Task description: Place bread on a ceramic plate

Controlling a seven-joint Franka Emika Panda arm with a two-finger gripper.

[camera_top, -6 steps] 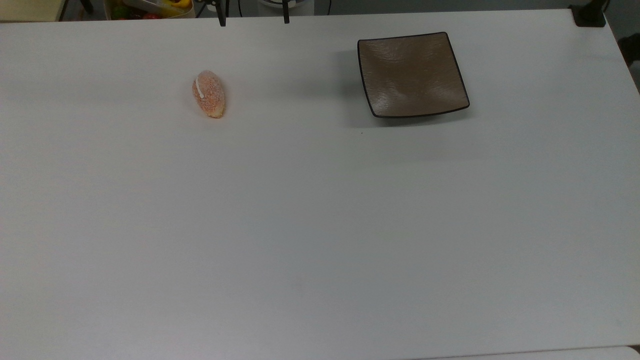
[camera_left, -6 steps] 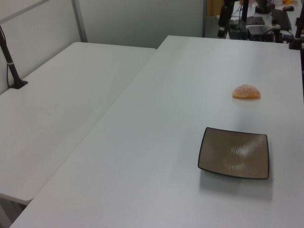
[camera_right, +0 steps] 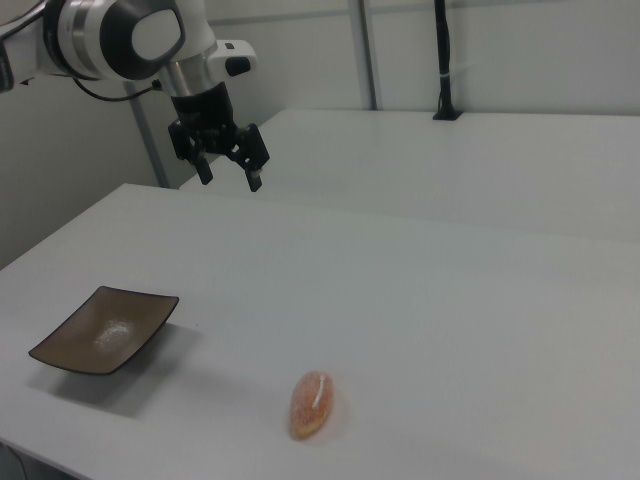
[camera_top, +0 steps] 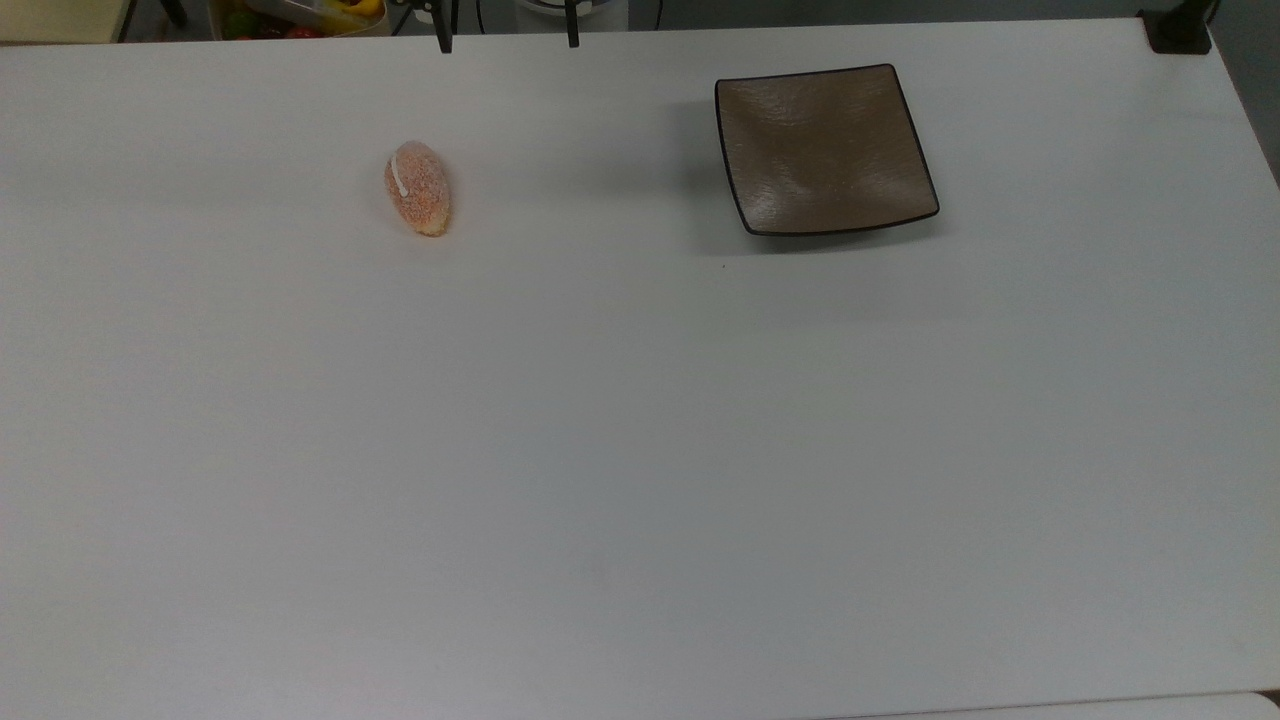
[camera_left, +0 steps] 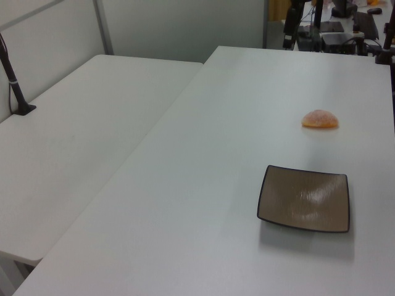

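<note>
The bread point(camera_top: 418, 188), a small orange-pink speckled roll with a white stripe, lies on the white table point(camera_top: 640, 450) toward the top view's left; it also shows as bread point(camera_left: 320, 119) and bread point(camera_right: 312, 404). The ceramic plate point(camera_top: 823, 150), square, brown and glossy, sits bare to the top view's right, apart from the roll; the same plate point(camera_left: 304, 198) and plate point(camera_right: 105, 328) show in the side views. In the right view my gripper point(camera_right: 230, 173) hangs open high above the table, behind the plate and far from both.
A second white table point(camera_left: 80, 142) adjoins on the left view's left, with a black post point(camera_left: 13, 80) clamped to it. My gripper's black fingers and a fruit bin point(camera_top: 300, 15) line the top view's far edge. A black clamp point(camera_top: 1178, 30) sits at the corner.
</note>
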